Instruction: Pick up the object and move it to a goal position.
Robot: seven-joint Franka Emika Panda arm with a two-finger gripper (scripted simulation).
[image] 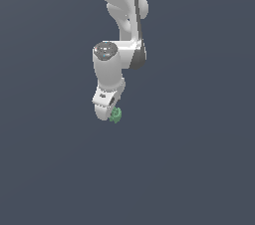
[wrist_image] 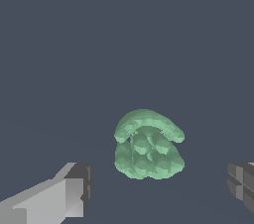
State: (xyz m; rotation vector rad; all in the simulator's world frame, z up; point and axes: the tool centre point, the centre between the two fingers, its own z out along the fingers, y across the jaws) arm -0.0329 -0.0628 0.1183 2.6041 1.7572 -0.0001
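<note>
The object (wrist_image: 148, 146) is a small green lumpy item lying on the dark grey floor. In the wrist view it sits between the two fingers (wrist_image: 74, 193), with a clear gap on each side, so nothing touches it. My gripper (wrist_image: 158, 188) is open. In the exterior view the object (image: 116, 115) peeks out just beside the lower end of the white gripper (image: 110, 113), which hangs low over it. The fingertips themselves are hidden behind the hand in that view.
Plain dark grey floor (image: 199, 169) spreads all around. The white arm (image: 119, 20) rises above the gripper toward the exterior view's upper edge.
</note>
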